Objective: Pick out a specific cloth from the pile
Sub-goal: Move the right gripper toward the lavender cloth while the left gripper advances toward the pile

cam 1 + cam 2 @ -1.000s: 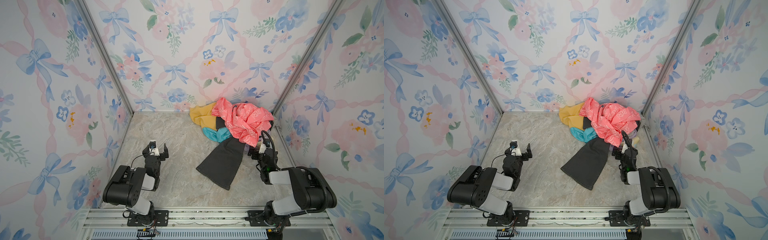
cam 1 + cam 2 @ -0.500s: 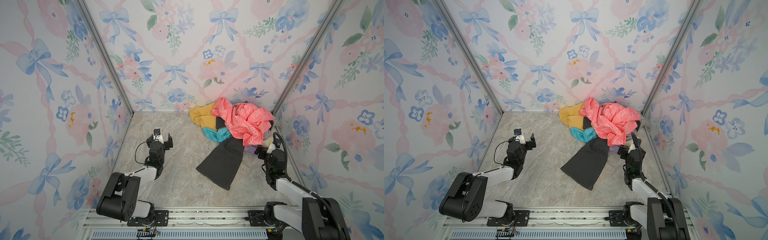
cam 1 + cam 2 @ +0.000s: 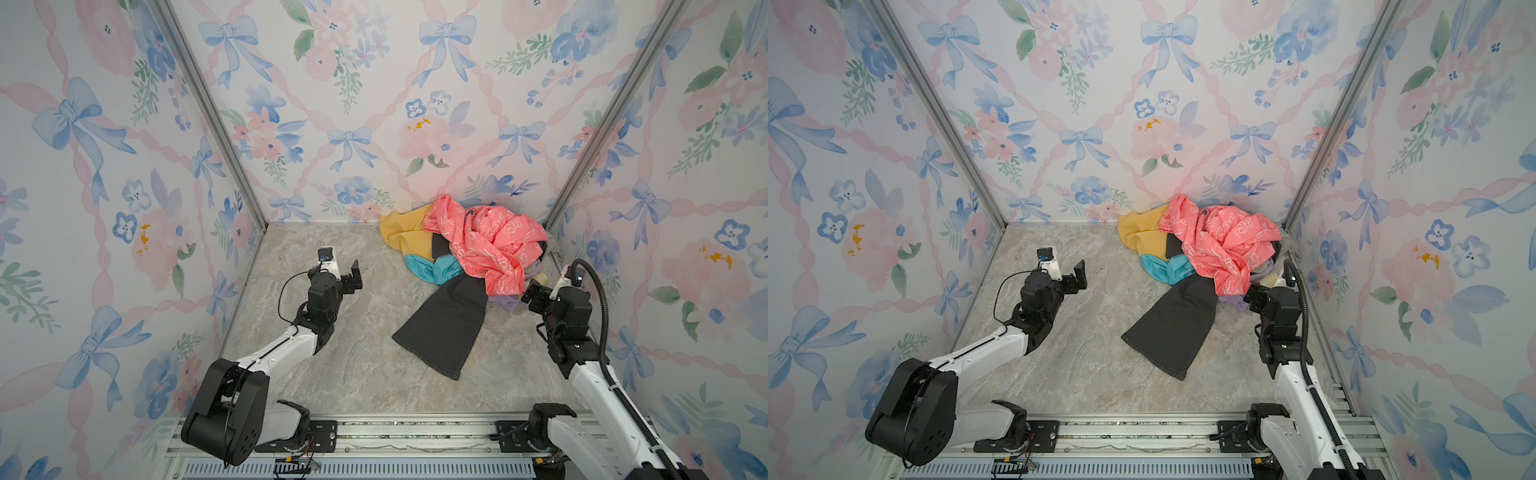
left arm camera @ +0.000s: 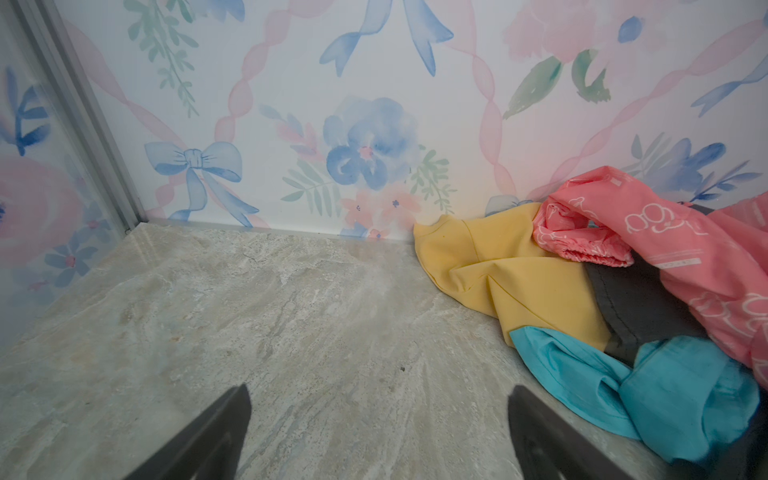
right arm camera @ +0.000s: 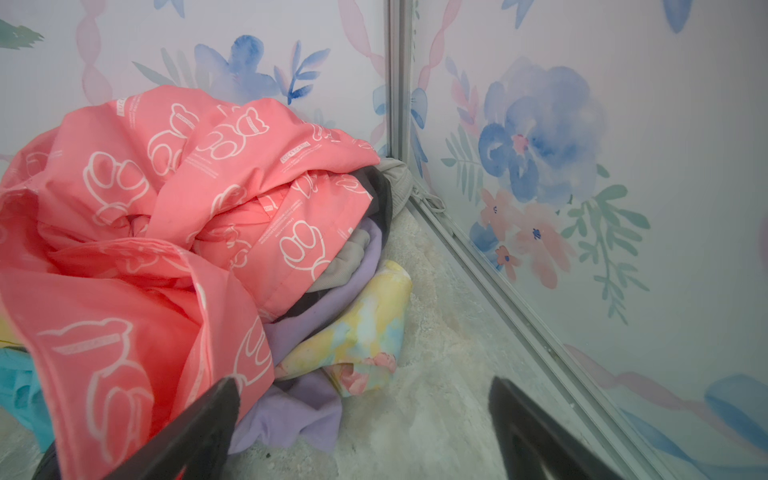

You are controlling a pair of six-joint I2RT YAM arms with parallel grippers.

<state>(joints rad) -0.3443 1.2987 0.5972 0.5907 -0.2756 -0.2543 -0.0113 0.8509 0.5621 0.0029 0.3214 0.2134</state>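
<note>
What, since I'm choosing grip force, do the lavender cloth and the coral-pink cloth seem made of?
Lavender cloth: soft matte knit, perhaps jersey; rounded, limp folds. Coral-pink cloth: thin crisp woven fabric, possibly cotton or polyester; sharp creases, printed white outlines.

Most of the cloth [image 5: 299, 407] is buried under the coral-pink cloth [image 5: 166, 232] in the pile [image 3: 405, 239]; in both top views only a small lavender edge shows, right of centre. The left claw [image 4: 378, 390] and right claw [image 5: 365, 381] are cut off by their wrist views' edges, only finger ends showing.
</note>
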